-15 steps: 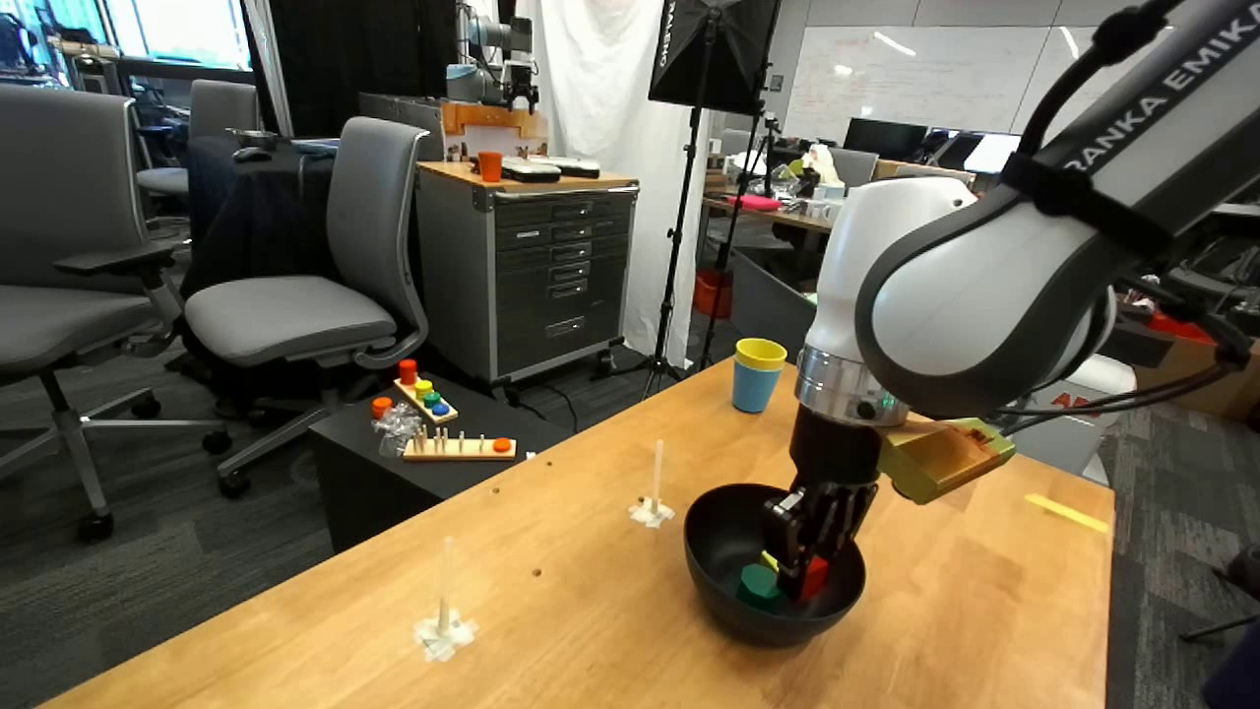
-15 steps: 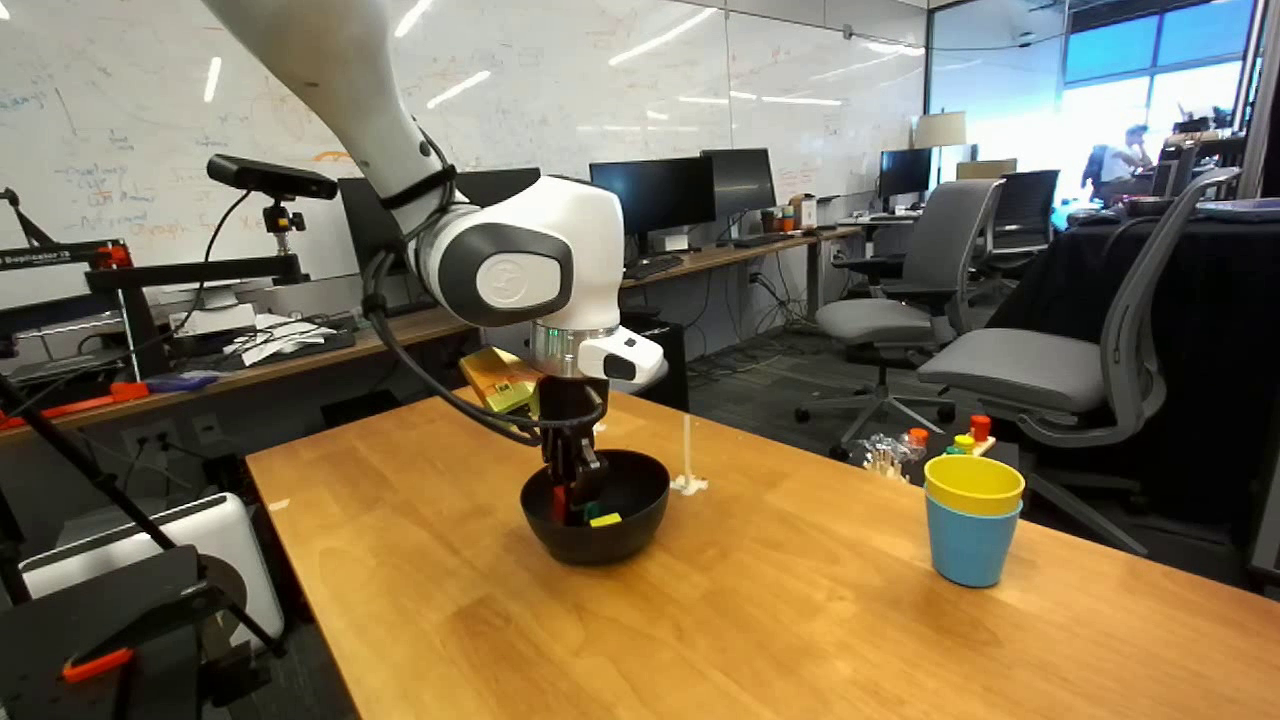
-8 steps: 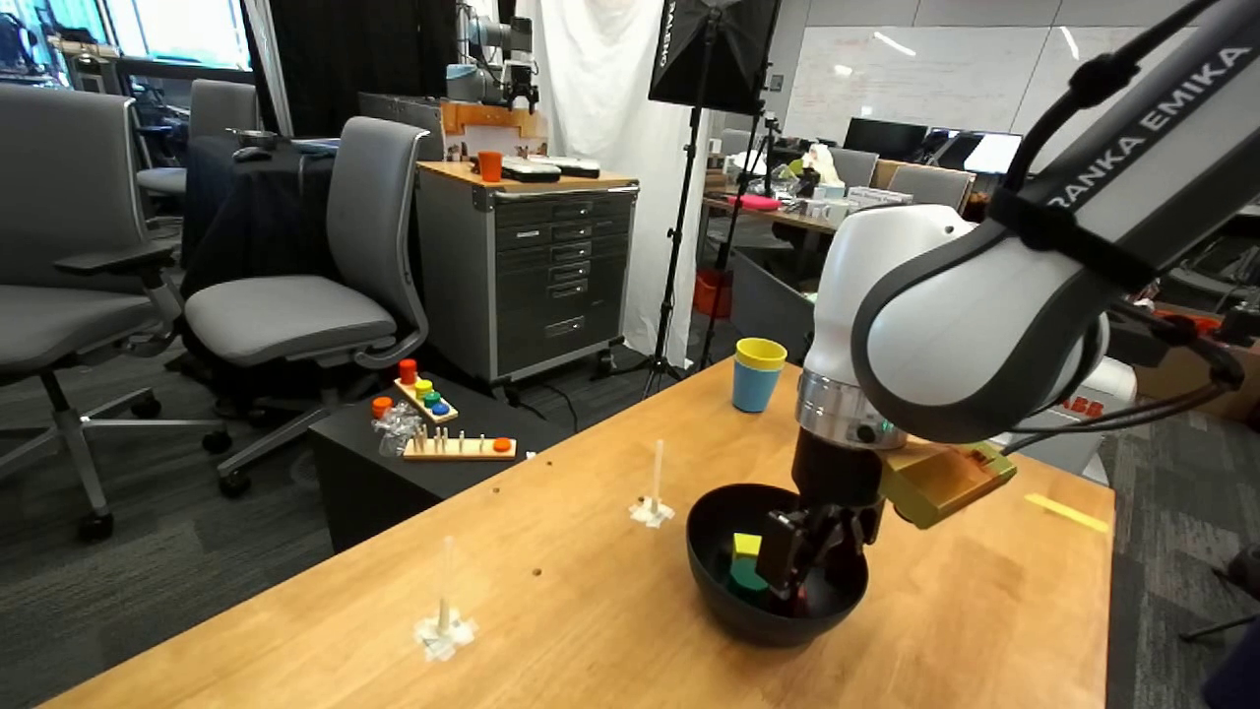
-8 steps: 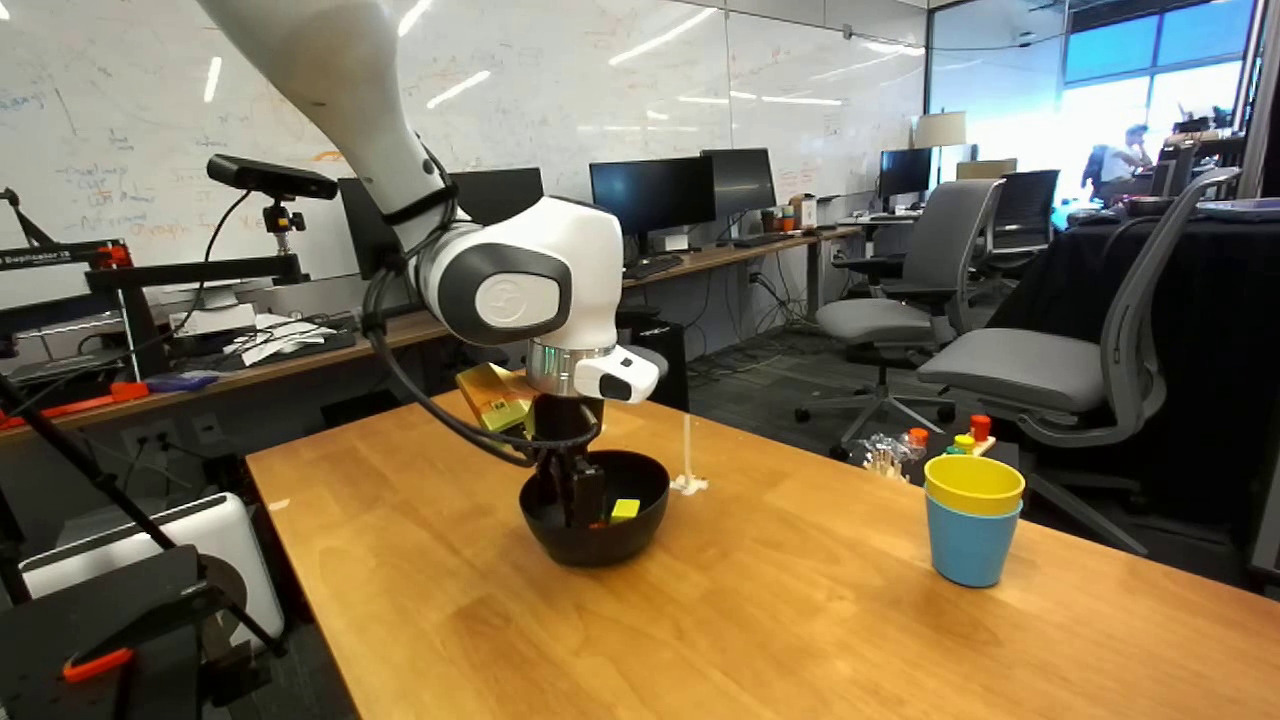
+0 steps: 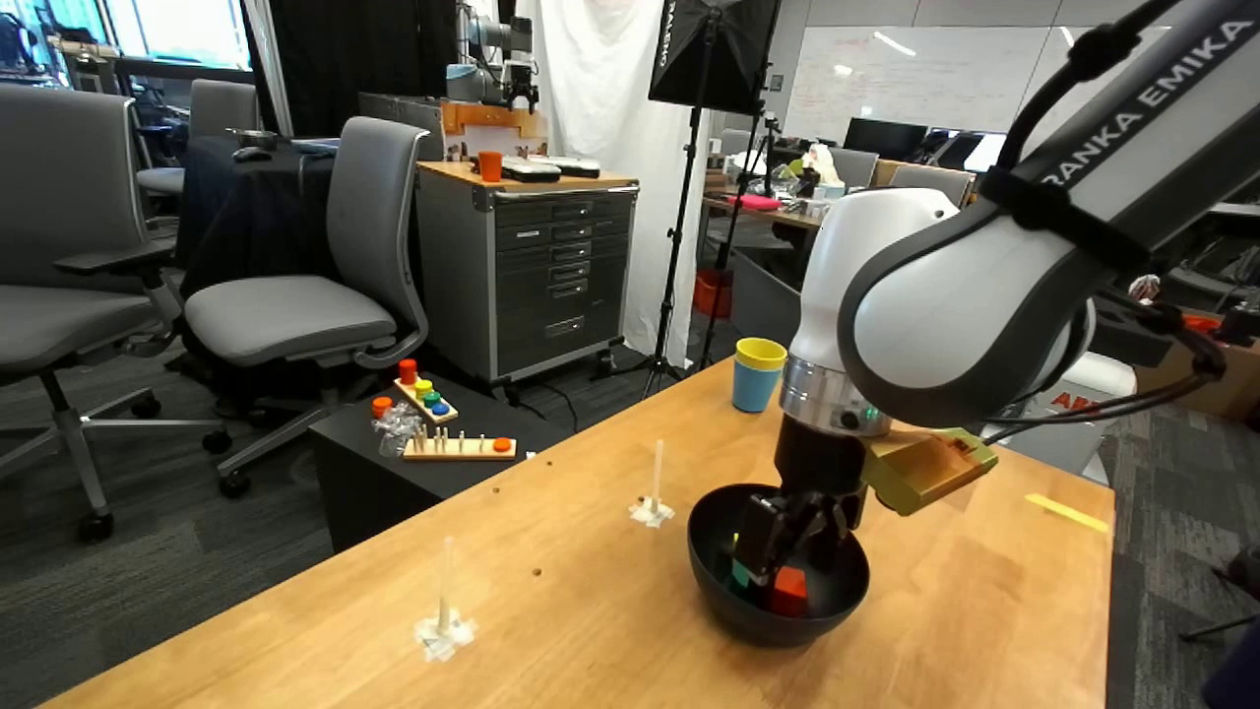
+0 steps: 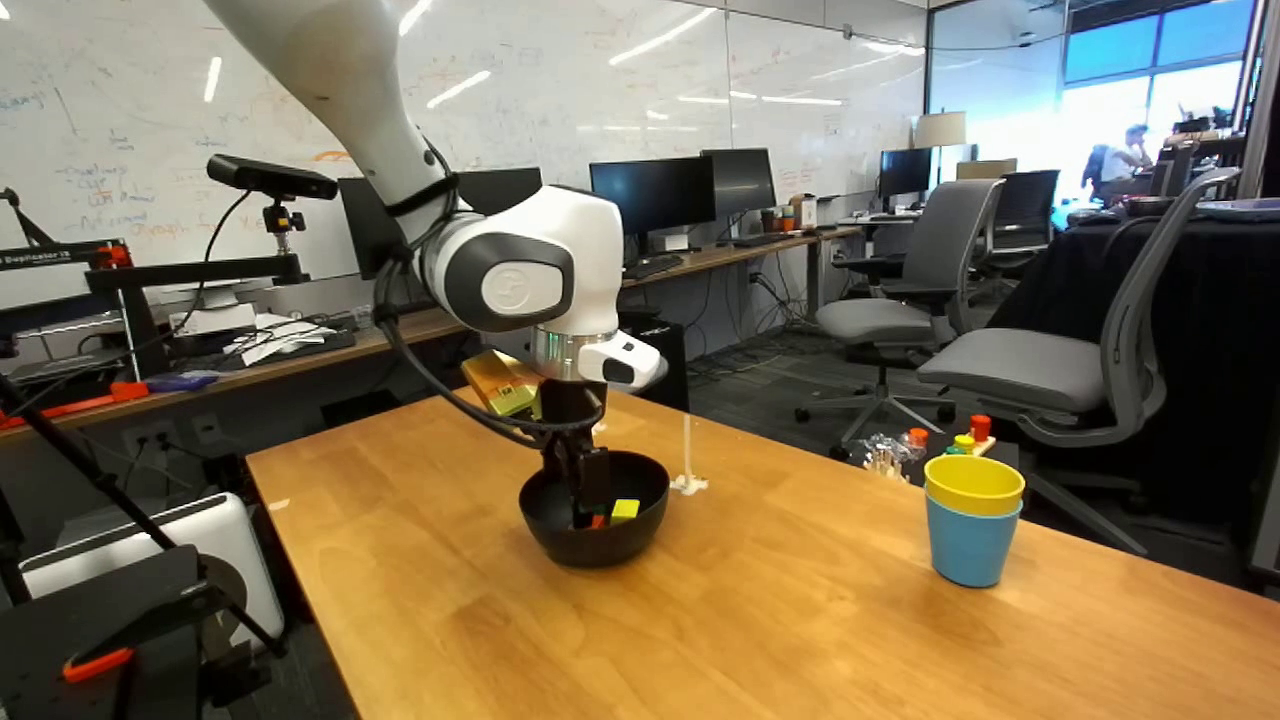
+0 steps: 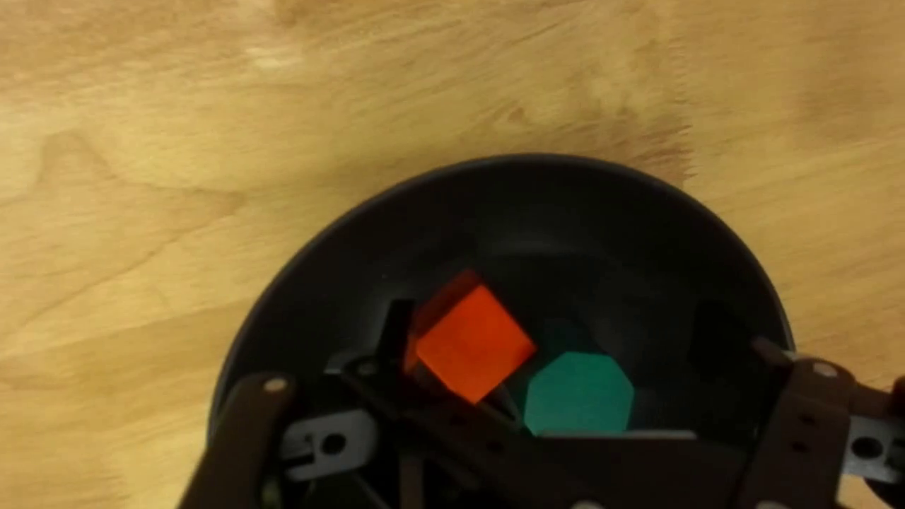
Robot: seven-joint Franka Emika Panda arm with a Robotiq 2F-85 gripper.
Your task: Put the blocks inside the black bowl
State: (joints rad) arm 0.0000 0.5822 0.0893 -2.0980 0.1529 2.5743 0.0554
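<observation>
Inside the wide, round black bowl (image 6: 595,548), mouth up, lie a solid red cube (image 7: 477,343), set corner-on in the wrist view, a green octagonal block (image 7: 580,394) beside it, flat face up, and a bright yellow block (image 6: 625,511); their long axes are hard to tell. The black two-fingered gripper (image 5: 787,554) reaches down into the bowl, its jaws apart. The bowl stands on a light-brown wooden table (image 6: 800,625), well apart from a yellow cup (image 6: 973,484) nested in a light-blue cup (image 6: 972,545); grey office chairs (image 6: 1020,372) stand beyond.
</observation>
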